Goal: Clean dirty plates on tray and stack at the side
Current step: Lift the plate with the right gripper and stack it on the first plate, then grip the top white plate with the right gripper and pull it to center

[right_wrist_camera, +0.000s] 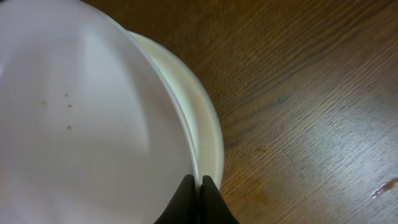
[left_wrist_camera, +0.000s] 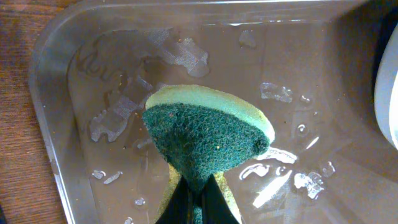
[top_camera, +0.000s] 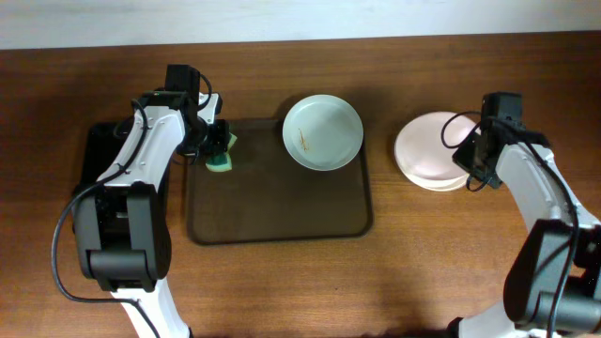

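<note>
The brown tray (top_camera: 282, 211) holds one white plate (top_camera: 323, 132) with a thin orange-brown smear at its far right corner. My left gripper (top_camera: 217, 150) is shut on a green and yellow sponge (top_camera: 222, 161) at the tray's far left corner. In the left wrist view the sponge (left_wrist_camera: 205, 137) sits against the wet tray floor (left_wrist_camera: 112, 62), pinched by the jaws (left_wrist_camera: 198, 199). Two plates are stacked (top_camera: 427, 150) right of the tray. My right gripper (top_camera: 467, 155) is shut on the top plate's rim (right_wrist_camera: 81, 112), jaws (right_wrist_camera: 199, 183) closed, with the lower plate (right_wrist_camera: 208, 137) showing beneath.
A black tray (top_camera: 94, 150) lies at the left, under my left arm. The smeared plate's edge shows at the right of the left wrist view (left_wrist_camera: 388, 93). Water drops lie on the tray floor. Bare wooden table (right_wrist_camera: 311, 93) surrounds the stack.
</note>
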